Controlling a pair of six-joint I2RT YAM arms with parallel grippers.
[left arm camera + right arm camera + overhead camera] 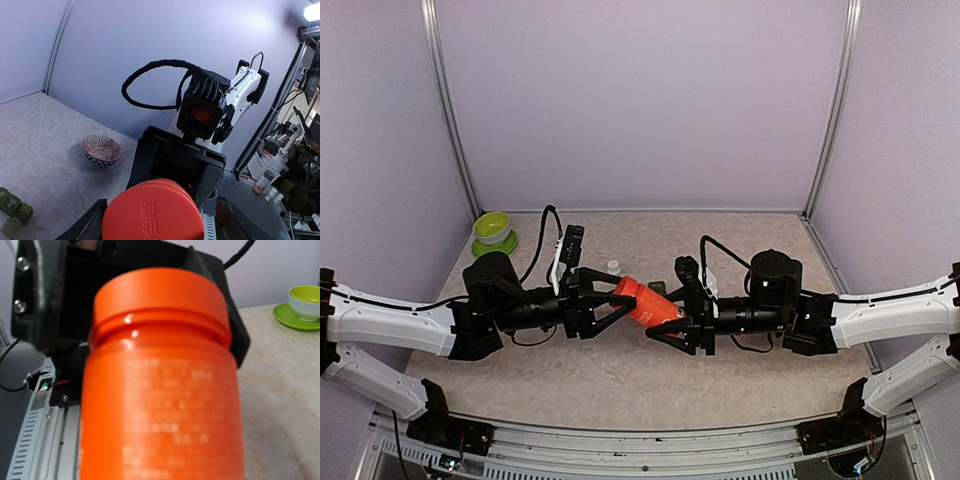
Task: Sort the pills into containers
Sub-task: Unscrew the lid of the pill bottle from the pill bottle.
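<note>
A lime-green bowl (492,225) sits on a green saucer (506,244); a patterned bowl (102,150) stands upright.

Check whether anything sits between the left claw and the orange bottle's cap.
Nothing visible does. The cap sits inside the left claw, whose jaws stand spread on either side of it, with a gap showing on one side. The right claw grips the orange bottle by its body.

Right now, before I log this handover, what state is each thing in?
orange bottle: capped, held sideways above the table
right gripper: shut on the orange bottle
left gripper: open around its cap
containers: on the table, lids unclear
lime-green bowl: upright on its saucer
patterned bowl: upright
</note>
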